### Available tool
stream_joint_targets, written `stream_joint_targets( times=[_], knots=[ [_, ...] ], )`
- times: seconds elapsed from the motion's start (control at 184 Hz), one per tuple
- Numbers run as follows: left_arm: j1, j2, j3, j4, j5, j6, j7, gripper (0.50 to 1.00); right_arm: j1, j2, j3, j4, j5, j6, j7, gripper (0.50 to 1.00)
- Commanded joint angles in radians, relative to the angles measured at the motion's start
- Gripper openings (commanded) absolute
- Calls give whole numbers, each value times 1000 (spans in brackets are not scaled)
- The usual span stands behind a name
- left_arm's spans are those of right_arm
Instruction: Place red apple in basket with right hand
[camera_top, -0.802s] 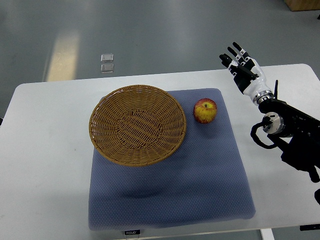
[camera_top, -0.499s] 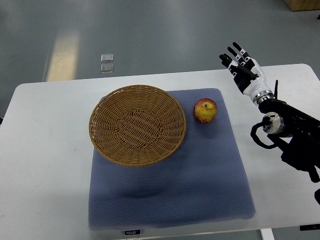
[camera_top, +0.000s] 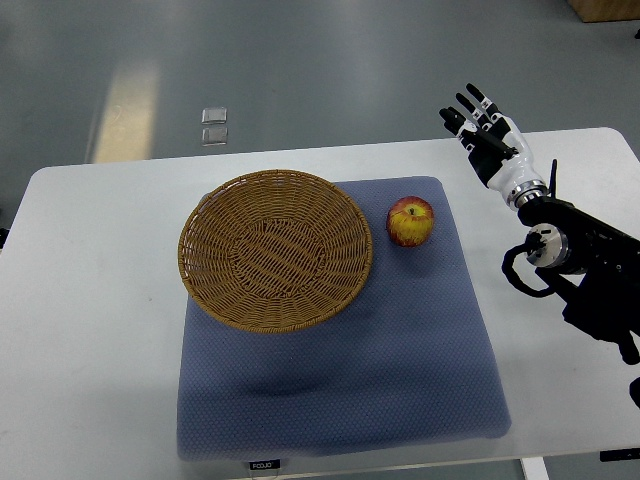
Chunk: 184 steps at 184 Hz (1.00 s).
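Observation:
A red and yellow apple (camera_top: 410, 221) lies on the blue mat (camera_top: 400, 340), just right of the round wicker basket (camera_top: 275, 249), apart from its rim. The basket holds nothing. My right hand (camera_top: 480, 128) is raised over the table's far right part, to the upper right of the apple and apart from it. Its fingers are spread and hold nothing. The right arm (camera_top: 575, 265) comes in from the right edge. The left arm does not show.
The white table (camera_top: 90, 300) carries the mat; its far edge runs just behind the basket. Grey floor lies beyond, with two small clear squares (camera_top: 214, 126) on it.

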Motion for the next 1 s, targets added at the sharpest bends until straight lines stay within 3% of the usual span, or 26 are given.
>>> stream_joint_targets(
  times=[0.0, 0.152, 0.157, 0.19, 0.276, 0.802, 0.992],
  knots=[
    [0, 0, 0, 4, 0, 0, 1, 1000, 2, -1, 0, -5, 0, -1, -1, 924],
    [0, 0, 0, 3, 0, 0, -1, 1000, 26, -1, 2, -37, 2, -20, -7, 924],
    [0, 0, 0, 0, 0, 0, 1, 1000, 41, 10, 3, -66, 3, -67, -10, 924],
    [0, 0, 0, -2, 0, 0, 1, 1000, 51, 13, 8, -86, 3, -108, -12, 924],
    [0, 0, 0, 0, 0, 0, 1, 1000, 58, 21, 8, -92, 3, -125, -12, 924],
    [0, 0, 0, 4, 0, 0, -1, 1000, 95, -34, -31, -82, -18, -136, -13, 924],
    [0, 0, 0, 3, 0, 0, 1, 1000, 98, -96, -87, 3, -140, -124, -12, 924]
  ],
)
